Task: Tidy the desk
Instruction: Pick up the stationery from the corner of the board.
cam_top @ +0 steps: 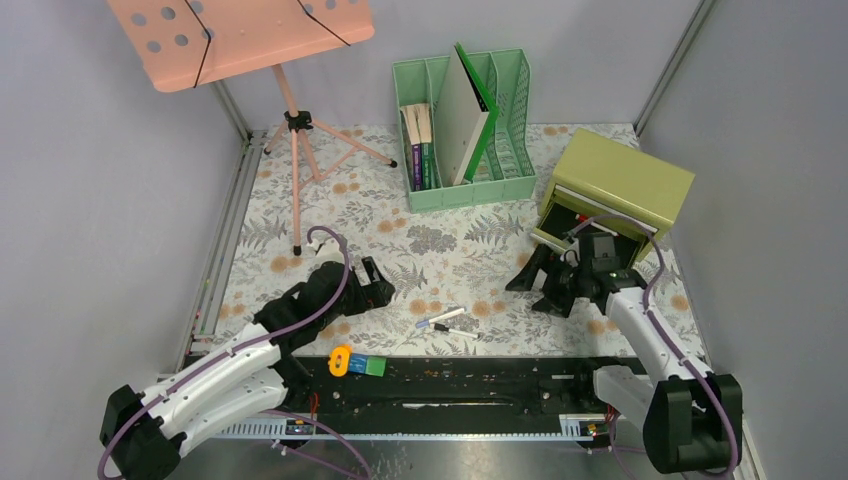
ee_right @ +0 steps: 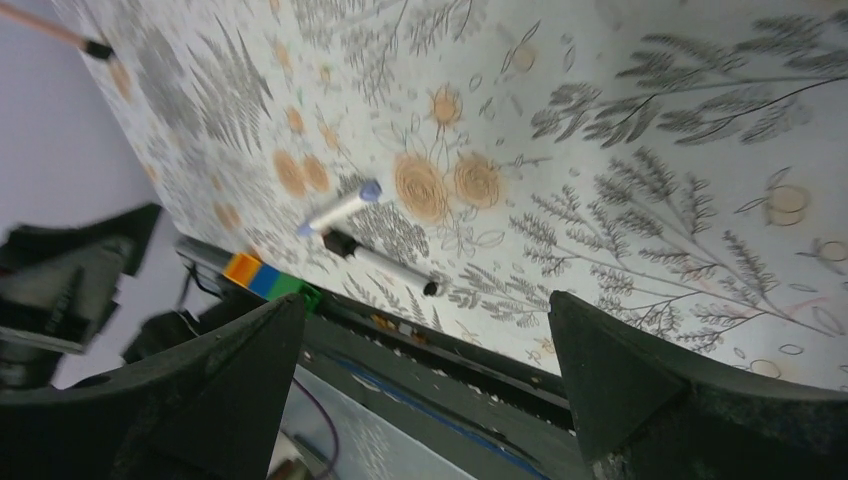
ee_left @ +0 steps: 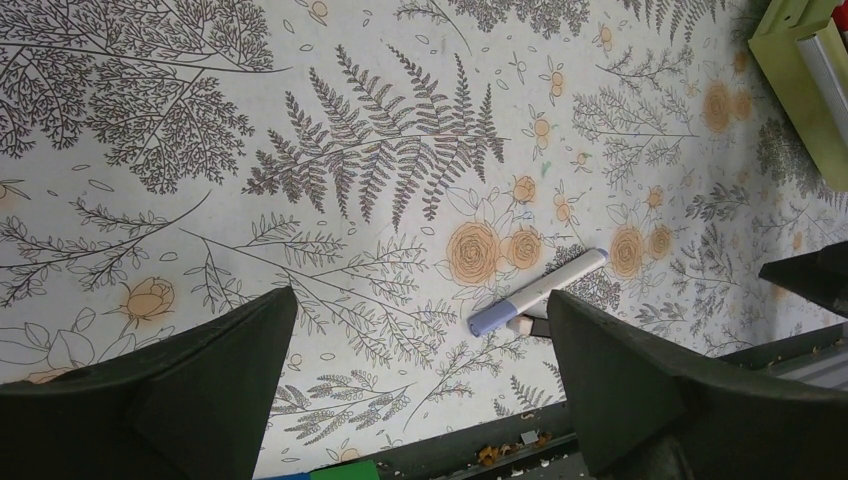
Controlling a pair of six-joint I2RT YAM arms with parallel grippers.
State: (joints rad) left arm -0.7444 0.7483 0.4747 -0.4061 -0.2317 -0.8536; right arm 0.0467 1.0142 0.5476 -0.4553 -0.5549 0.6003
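The desk [cam_top: 470, 255] fills the floor of a small booth with plain grey walls [cam_top: 90, 180]. Its top is pale cloth printed with grey-green ferns and orange flowers, and metal rails [cam_top: 225, 230] run along its left side and up the far corners.

At the far left corner stands a pink music stand [cam_top: 240, 35] on three thin legs. Against the middle of the far edge sits a mint-green file rack [cam_top: 505, 100], with a few books [cam_top: 420, 145] upright in its left slot and a white folder [cam_top: 460, 115] with a green edge leaning beside them. Near the right edge lies an olive-green drawer box [cam_top: 615, 190], turned at an angle, its drawer partly out.

Close to the middle of the near edge lie two pens, just beside each other: a blue-capped marker [cam_top: 440, 318] and a black-capped marker [cam_top: 455, 330]. On the black rail below the near edge, toward the left, sits a row of blocks [cam_top: 358, 363] in orange, blue and green.

The left hand [cam_top: 372, 285] is over the cloth at the near left, its fingers spread wide and holding nothing. The right hand [cam_top: 545, 285] is just in front of the drawer box, likewise spread wide and holding nothing.
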